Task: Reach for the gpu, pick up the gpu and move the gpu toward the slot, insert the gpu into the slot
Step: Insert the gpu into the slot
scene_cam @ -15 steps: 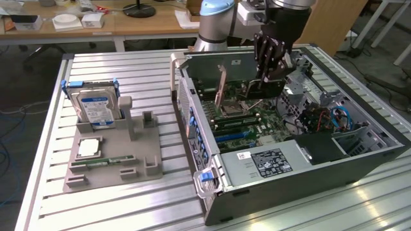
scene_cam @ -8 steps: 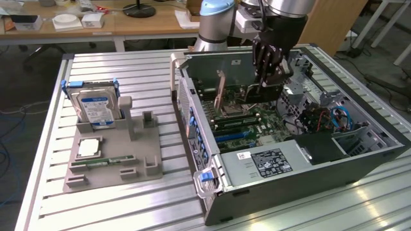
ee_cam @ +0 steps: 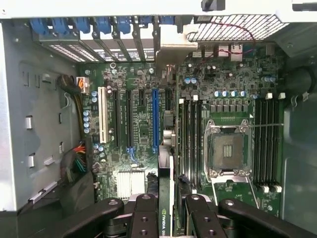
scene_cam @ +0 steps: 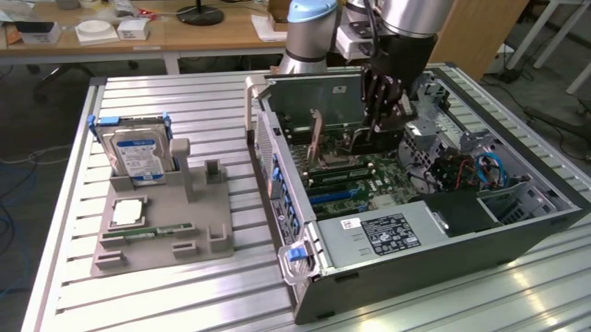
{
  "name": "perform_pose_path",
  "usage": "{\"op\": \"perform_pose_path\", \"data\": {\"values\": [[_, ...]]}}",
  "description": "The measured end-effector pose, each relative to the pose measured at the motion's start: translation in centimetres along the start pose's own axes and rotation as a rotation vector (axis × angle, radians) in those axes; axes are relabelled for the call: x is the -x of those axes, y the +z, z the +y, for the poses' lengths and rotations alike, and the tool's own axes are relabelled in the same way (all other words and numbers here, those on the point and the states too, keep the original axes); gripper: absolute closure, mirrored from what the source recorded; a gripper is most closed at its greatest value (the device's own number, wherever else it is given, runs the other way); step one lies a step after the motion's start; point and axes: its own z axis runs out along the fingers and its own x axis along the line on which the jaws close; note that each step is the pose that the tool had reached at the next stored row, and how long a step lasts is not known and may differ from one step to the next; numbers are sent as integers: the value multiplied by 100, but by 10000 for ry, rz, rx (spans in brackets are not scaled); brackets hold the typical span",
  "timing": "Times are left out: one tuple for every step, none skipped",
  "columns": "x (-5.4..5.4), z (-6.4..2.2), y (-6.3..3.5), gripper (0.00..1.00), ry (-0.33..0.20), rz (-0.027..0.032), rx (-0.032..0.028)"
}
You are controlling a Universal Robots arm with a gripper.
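- The arm (scene_cam: pixel 411 15) is smooth silver-grey tubing, thick and round.
- One rounded joint (scene_cam: pixel 309 10) wears a pale blue cap above a grey shell.
- A small white box (scene_cam: pixel 355 40) is fixed at the wrist, with a dark cable (scene_cam: pixel 369 14) running beside it.
- The gripper (scene_cam: pixel 380 123) is black all over, with a blocky body.
- Its fingers (ee_cam: pixel 145 218) are jointed black links, each dotted with round pivot screws (ee_cam: pixel 113 202).

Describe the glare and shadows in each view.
Exterior view: bright streaks of glare cross the metal table, while the inside of the computer case looks dimmer. Wrist view: the perforated grille glares bright white, the motherboard is evenly lit, and the gpu held in the gripper is dark along its edge.
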Motion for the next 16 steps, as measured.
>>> {"op": "perform_pose_path", "data": {"values": [[0,0,18,74,-1,1,0],[0,0,30,74,0,0,0],[0,0,37,74,0,1,-10],[0,8,54,74,1,1,-23],[-2,39,72,74,0,0,-27],[-3,72,90,74,0,-1,-28],[-5,107,107,74,-1,-1,-29],[-6,140,124,74,0,-1,-30],[-8,165,142,74,0,-2,-29],[-8,174,154,74,2,-1,-29],[-8,175,161,74,1,-1,-29],[-8,175,166,74,0,-1,-29],[-8,175,174,74,-1,-2,-32],[-9,175,186,74,-1,-2,-42],[-9,175,203,74,-3,-2,-48],[-10,175,222,74,-2,-2,-51]]}}
